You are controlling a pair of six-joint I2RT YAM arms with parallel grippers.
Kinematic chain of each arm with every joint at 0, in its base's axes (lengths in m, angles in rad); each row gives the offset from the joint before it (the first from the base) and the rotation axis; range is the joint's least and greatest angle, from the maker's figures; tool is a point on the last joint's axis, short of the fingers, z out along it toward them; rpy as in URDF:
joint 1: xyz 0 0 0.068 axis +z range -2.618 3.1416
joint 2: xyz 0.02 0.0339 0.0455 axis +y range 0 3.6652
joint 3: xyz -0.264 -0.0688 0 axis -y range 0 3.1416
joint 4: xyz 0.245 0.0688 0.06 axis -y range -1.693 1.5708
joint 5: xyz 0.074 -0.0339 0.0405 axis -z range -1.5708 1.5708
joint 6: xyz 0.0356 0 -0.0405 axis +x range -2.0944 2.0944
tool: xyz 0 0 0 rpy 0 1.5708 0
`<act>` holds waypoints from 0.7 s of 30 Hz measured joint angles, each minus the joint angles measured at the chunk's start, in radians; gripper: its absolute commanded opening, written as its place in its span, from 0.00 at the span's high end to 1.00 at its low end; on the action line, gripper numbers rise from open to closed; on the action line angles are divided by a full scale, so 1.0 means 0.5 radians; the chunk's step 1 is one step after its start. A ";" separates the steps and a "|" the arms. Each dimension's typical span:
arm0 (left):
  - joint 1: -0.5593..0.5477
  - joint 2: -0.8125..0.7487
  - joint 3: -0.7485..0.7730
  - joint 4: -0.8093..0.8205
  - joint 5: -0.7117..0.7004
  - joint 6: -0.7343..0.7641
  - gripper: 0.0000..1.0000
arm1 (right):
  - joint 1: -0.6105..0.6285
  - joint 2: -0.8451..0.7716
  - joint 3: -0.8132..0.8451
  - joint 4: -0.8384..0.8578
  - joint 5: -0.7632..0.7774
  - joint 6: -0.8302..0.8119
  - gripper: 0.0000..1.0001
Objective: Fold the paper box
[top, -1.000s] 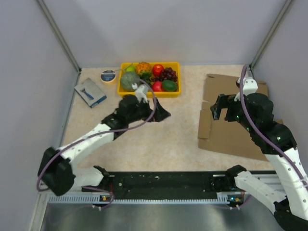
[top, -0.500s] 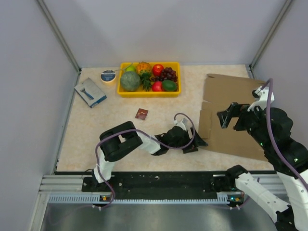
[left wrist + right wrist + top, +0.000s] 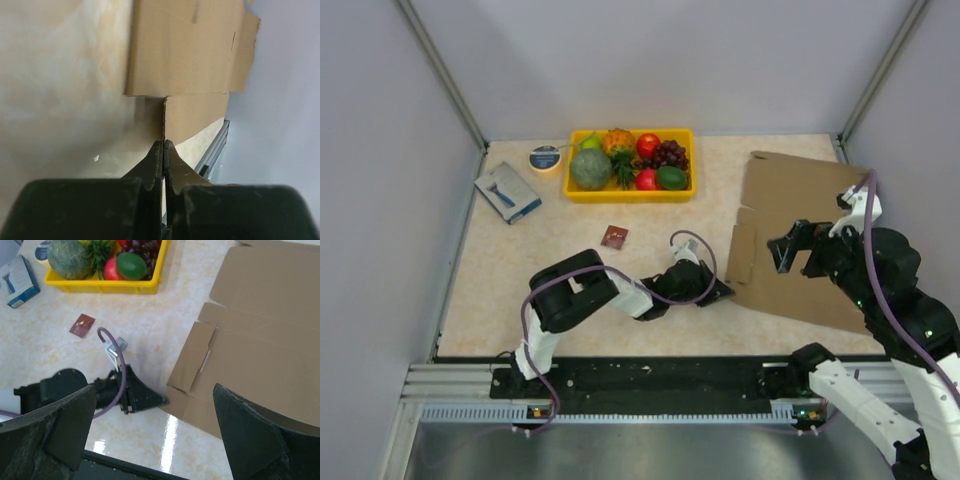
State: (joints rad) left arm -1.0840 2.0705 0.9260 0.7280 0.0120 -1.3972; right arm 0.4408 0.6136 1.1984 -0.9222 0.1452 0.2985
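**The paper box** (image 3: 810, 200), a large die-cut sheet of plain brown corrugated cardboard.

*Top external view.* You see it lying flat and open along the right edge of the beige speckled worktop (image 3: 520, 260). It reaches from the far right corner almost to the near edge. Its long axis runs far to near, slightly skewed, and the small side flaps face the worktop's middle. No wall stands up and no crease is closed, so judge the folding as barely started, with every fold left to do. The left gripper (image 3: 720, 293) lies low at the sheet's near left corner. The right gripper (image 3: 798, 255) hangs above the sheet's left half.

*Left wrist view.* The left gripper (image 3: 163, 150) has its jaws pressed together. Its tips meet the corrugated edge of a corner flap of the paper box (image 3: 180, 45); whether they pinch that edge cannot be told.

*Right wrist view.* The right gripper (image 3: 154, 387) is spread wide and holds nothing. It looks down on the flat paper box (image 3: 270, 340) and on the left gripper (image 3: 161, 400) at its corner.
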 measured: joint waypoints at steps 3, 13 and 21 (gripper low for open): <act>0.071 -0.148 -0.015 -0.108 0.002 0.179 1.00 | 0.001 0.029 -0.056 0.016 -0.036 -0.017 0.01; 0.302 -1.127 0.037 -0.997 0.155 1.135 1.00 | 0.003 0.311 -0.161 0.216 -0.397 -0.326 0.01; 0.451 -1.930 0.278 -2.088 0.147 2.135 1.00 | 0.005 0.580 -0.264 0.677 -1.151 -0.698 0.06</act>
State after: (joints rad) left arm -0.8585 1.1053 1.0653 -0.3161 0.0856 -0.3298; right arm 0.4431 0.9035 1.0664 -0.5838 -0.4305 -0.0505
